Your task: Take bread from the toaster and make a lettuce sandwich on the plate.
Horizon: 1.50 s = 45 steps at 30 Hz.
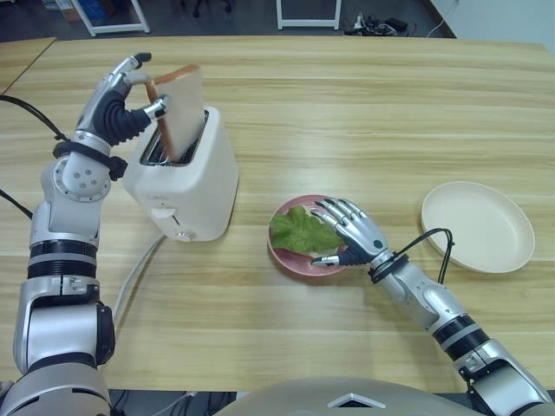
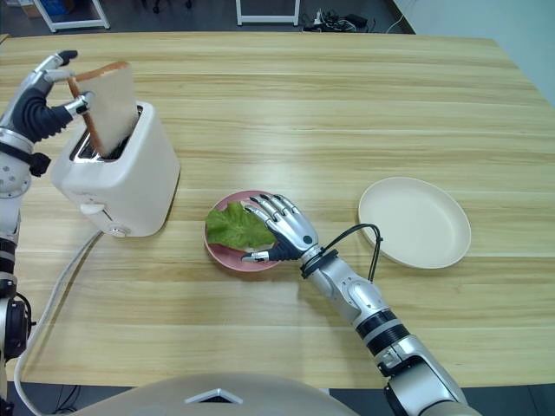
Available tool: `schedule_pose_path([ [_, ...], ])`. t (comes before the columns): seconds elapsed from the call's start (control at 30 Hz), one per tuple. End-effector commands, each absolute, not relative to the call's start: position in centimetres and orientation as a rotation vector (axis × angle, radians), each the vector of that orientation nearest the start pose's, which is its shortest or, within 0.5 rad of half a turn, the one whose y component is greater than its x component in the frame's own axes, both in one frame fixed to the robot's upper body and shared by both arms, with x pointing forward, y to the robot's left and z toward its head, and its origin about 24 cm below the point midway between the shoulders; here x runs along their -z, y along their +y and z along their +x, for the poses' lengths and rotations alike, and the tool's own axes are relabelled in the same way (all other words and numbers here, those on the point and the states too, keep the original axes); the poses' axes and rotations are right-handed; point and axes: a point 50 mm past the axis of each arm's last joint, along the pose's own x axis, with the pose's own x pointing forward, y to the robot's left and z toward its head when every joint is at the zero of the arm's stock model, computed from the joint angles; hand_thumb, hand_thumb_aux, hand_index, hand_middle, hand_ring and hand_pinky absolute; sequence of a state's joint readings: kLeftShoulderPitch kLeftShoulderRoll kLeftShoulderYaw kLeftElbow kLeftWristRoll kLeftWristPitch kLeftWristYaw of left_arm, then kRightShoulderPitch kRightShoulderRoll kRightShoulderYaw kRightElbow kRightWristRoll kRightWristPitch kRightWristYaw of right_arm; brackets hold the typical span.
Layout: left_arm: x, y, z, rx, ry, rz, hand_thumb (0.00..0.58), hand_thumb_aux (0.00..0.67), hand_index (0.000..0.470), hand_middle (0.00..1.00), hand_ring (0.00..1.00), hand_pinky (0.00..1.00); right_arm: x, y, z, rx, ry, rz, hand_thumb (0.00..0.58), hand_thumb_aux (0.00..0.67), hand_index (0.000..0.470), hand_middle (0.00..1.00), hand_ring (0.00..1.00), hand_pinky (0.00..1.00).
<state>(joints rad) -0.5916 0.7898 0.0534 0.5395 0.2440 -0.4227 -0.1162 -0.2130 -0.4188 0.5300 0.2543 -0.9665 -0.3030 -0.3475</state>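
- While the left hand (image 1: pixel 130 94) was raised at the toaster's (image 1: pixel 186 178) left side, its fingers were only starting to close on a slice of bread (image 1: pixel 180 106), still spread around the slice near its top edge.
- That slice stood tilted above the toaster, its lower end down in the slot and most of its length clear of the top.
- The white toaster sat on the wooden desk (image 1: pixel 364 113), and its pale cord (image 1: pixel 130 286) ran from its base toward the robot's side of the desk.
- To the toaster's right, and a little nearer the robot, lay a small pink plate (image 1: pixel 279 251) with a leaf of green lettuce (image 1: pixel 297 230) on it.
- The right hand (image 1: pixel 354 230) rested on the side of that plate away from the toaster, fingers spread wide and laid over the edge of the lettuce, thumb low by the near rim; it gripped nothing.
- A black cable (image 1: pixel 434 236) looped up at that hand's wrist.
- Farther to the toaster's right, well apart from it, sat a round cream plate (image 1: pixel 477 227), bare inside.
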Motion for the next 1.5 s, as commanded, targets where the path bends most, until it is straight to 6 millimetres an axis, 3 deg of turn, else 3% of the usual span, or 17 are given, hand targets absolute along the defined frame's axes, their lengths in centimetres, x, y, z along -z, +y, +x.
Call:
schedule_pose_path([
  [0.03,-21.6,29.7,32.9,-0.065,-0.45,0.939,0.58,0.67,0.47,1.0,1.0,1.0,-2.9,-10.6,25.3,-0.46,-0.555,-1.278,0.0,0.0,0.0,0.0,0.0,0.0],
  [0.27,-23.0,30.2,32.6,-0.113,-0.522,0.867,0.58,0.67,0.47,1.0,1.0,1.0,-3.1,-10.9,25.5,-0.436,-0.559,-1.284,0.0,0.0,0.0,0.0,0.0,0.0],
  [0.5,-24.3,28.7,32.1,-0.041,-0.646,0.705,0.58,0.67,0.47,1.0,1.0,1.0,-5.0,-12.0,26.0,-0.315,-0.606,-1.214,0.0,0.0,0.0,0.0,0.0,0.0],
  [0.63,-24.8,25.1,32.2,0.202,-0.693,0.567,0.58,0.67,0.47,1.0,1.0,1.0,-5.9,-14.4,25.9,-0.216,-0.57,-1.126,0.0,0.0,0.0,0.0,0.0,0.0],
  [0.77,-24.4,20.0,32.7,0.481,-0.663,0.518,0.58,0.67,0.47,1.0,1.0,1.0,-6.8,-18.3,25.8,-0.096,-0.5,-1.005,0.0,0.0,0.0,0.0,0.0,0.0],
  [0.9,-22.7,15.6,33.5,0.738,-0.588,0.55,0.58,0.67,0.47,1.0,1.0,1.0,-7.6,-21.6,25.1,-0.029,-0.454,-0.923,0.0,0.0,0.0,0.0,0.0,0.0],
  [1.03,-20.6,12.5,34.5,1.002,-0.487,0.616,0.58,0.67,0.47,1.0,1.0,1.0,-7.8,-22.9,23.6,-0.129,-0.421,-0.833,0.0,0.0,0.0,0.0,0.0,0.0],
  [1.13,-19.7,10.8,34.9,1.147,-0.441,0.683,0.58,0.67,0.47,1.0,1.0,1.0,-7.6,-23.0,21.5,-0.287,-0.383,-0.767,0.0,0.0,0.0,0.0,0.0,0.0],
  [1.23,-18.6,9.1,35.7,1.25,-0.363,0.757,0.58,0.67,0.47,1.0,1.0,1.0,-6.6,-21.5,18.1,-0.567,-0.353,-0.723,0.0,0.0,0.0,0.0,0.0,0.0],
  [1.3,-17.4,8.6,36.1,1.295,-0.303,0.831,0.58,0.67,0.47,1.0,1.0,1.0,-6.6,-20.0,16.9,-0.692,-0.373,-0.681,0.0,0.0,0.0,0.0,0.0,0.0],
  [1.5,-14.7,6.9,36.4,1.427,-0.168,0.975,0.58,0.67,0.47,1.0,1.0,1.0,-7.4,-16.2,16.5,-0.844,-0.462,-0.613,0.0,0.0,0.0,0.0,0.0,0.0],
])
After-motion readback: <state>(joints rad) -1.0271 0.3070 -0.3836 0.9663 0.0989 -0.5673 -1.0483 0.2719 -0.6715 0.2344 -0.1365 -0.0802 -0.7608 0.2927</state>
